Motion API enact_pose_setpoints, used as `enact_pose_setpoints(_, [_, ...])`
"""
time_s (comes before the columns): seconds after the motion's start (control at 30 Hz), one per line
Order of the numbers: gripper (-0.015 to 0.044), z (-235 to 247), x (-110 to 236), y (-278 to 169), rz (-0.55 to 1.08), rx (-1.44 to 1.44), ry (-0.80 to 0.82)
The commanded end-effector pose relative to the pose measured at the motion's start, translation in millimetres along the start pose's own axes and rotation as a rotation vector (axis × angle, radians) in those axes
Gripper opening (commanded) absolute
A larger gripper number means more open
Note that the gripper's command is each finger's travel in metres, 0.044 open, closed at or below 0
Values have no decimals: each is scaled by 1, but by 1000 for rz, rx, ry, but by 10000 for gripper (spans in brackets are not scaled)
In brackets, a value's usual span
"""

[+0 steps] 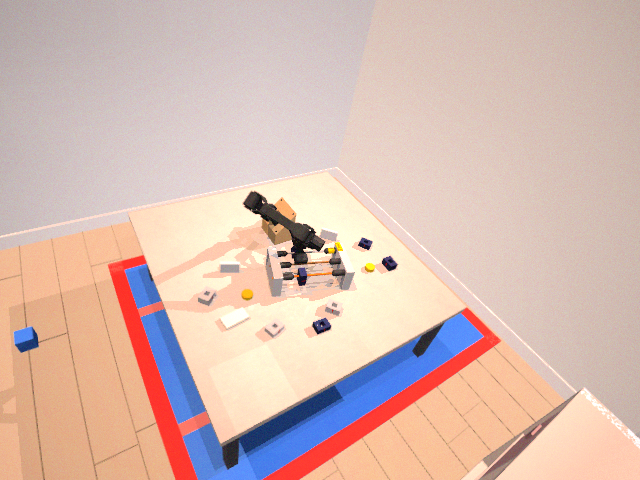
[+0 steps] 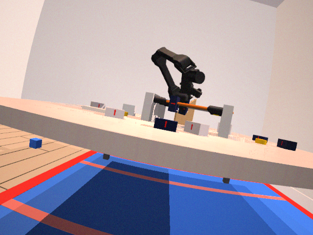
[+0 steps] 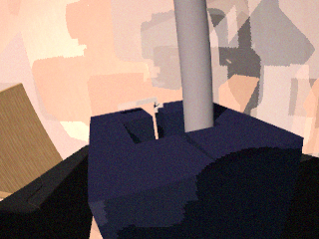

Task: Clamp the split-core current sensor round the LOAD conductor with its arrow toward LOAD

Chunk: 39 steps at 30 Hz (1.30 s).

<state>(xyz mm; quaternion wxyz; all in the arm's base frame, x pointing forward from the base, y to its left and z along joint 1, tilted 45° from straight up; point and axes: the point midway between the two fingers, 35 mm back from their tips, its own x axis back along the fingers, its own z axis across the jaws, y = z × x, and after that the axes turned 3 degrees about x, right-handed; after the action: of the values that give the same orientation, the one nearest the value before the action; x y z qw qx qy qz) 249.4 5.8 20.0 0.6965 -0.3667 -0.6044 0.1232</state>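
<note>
The dark blue split-core sensor [image 1: 302, 276] [image 2: 172, 104] [image 3: 193, 179] sits round a grey conductor [image 1: 321, 276] [image 2: 195, 106] of the white rack [image 1: 274, 273] [image 2: 225, 121]. The rack holds three conductors. In the exterior view the sensor's red arrow can't be seen. In the wrist view the conductor [image 3: 191, 47] shows as a grey rod running out of the sensor's top. My gripper [image 1: 300, 267] [image 2: 179, 105] [image 3: 159, 146] reaches down from above and is shut on the sensor, with black fingers at both sides. A small yellow piece [image 1: 338, 246] sits at the rack's far right end; I can read no LOAD lettering.
Similar dark blue blocks [image 1: 321, 325] [image 1: 389, 262] [image 1: 365, 243] and grey blocks [image 1: 206, 296] [image 1: 274, 328] [image 1: 333, 307] lie around the rack. There are also two yellow discs [image 1: 247, 293] [image 1: 369, 267] and a white plate [image 1: 234, 318]. A cardboard box [image 1: 279, 222] stands behind the arm.
</note>
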Motion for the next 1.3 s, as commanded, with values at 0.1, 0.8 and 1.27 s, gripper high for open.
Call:
enact_pose_setpoints(0.1, [0,0,0,0,0,3,-18])
enact_pose_setpoints(0.8, [0,-3,3,1,10,24,-221])
enact_pose_setpoints(1.27, [0,-8,4,1,13,26,-340])
